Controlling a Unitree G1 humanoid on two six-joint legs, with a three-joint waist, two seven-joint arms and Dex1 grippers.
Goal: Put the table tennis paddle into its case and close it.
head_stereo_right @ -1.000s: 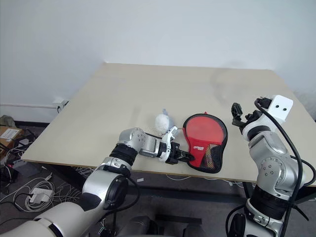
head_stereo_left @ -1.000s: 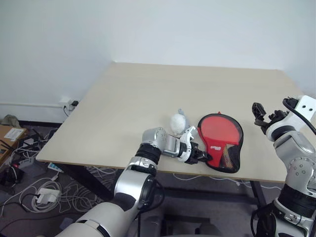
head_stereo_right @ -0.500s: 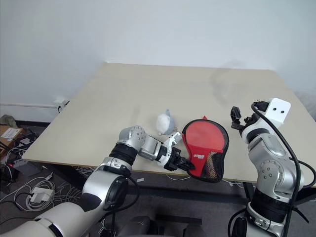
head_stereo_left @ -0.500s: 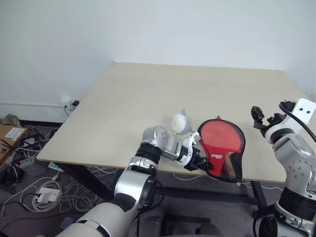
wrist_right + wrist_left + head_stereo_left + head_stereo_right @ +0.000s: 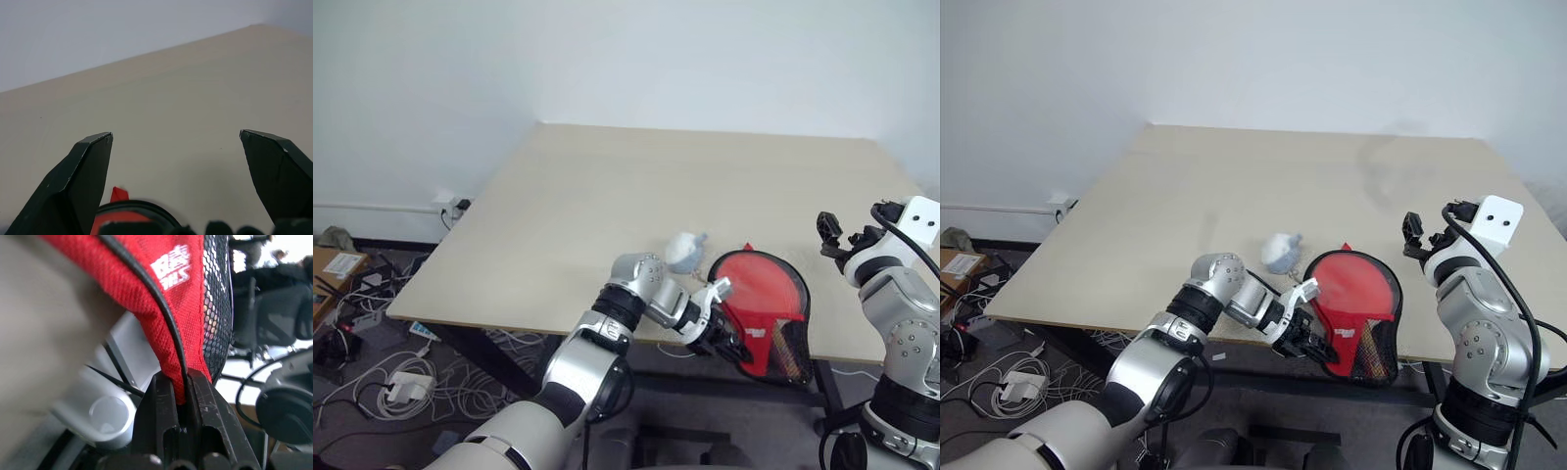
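The red case (image 5: 759, 292) with its black mesh end (image 5: 788, 343) and white logo (image 5: 171, 274) lies tilted at the table's front edge, its mesh end hanging past the edge. My left gripper (image 5: 729, 345) is shut on the case's black zipper rim (image 5: 166, 328), seen close up in the left wrist view. The table tennis paddle is hidden. My right gripper (image 5: 837, 235) hovers open to the right of the case, apart from it; its wrist view shows the case's top (image 5: 120, 215) low between the spread fingers (image 5: 83, 176).
A pale grey lump (image 5: 685, 251) rests on the beige table (image 5: 607, 186) just left of the case, by my left forearm. Cables and boxes litter the floor (image 5: 372, 372) at the left. A white wall rises behind the table.
My left gripper has drawn the case toward the table's front edge and tipped it up, so its mesh end now overhangs. The grey lump shifted slightly right. The right gripper stayed put.
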